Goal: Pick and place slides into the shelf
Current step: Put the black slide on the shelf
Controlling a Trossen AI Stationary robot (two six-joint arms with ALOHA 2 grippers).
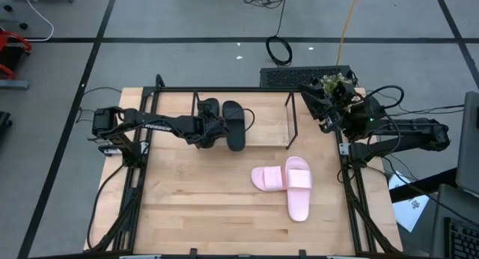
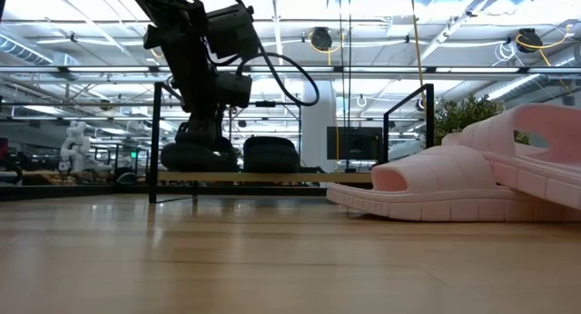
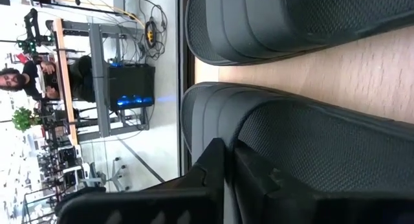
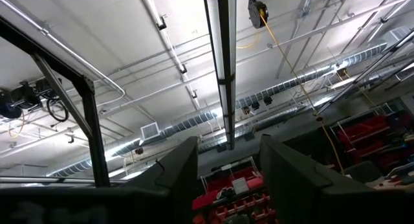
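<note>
Slides half shelved: the black pair (image 1: 224, 123) sat on the shelf (image 1: 269, 117), the pink pair (image 1: 288, 184) waited on the table (image 1: 187, 206).

From the table's centre in the high view, the two black slides lay side by side on the shelf board toward eleven o'clock, and the left gripper (image 1: 203, 132) was at the leftmost one, its fingers (image 3: 213, 179) pressed together on that slide's edge in the left wrist view. This looked like the close of placing the second black slide. The pink slides lay touching, toward four o'clock. The right gripper (image 4: 226, 179), jaws apart and holding nothing, waited raised at two o'clock. Next, the left fingers needed to part and back away without dragging the slide, then a pink slide needed gripping.
</note>
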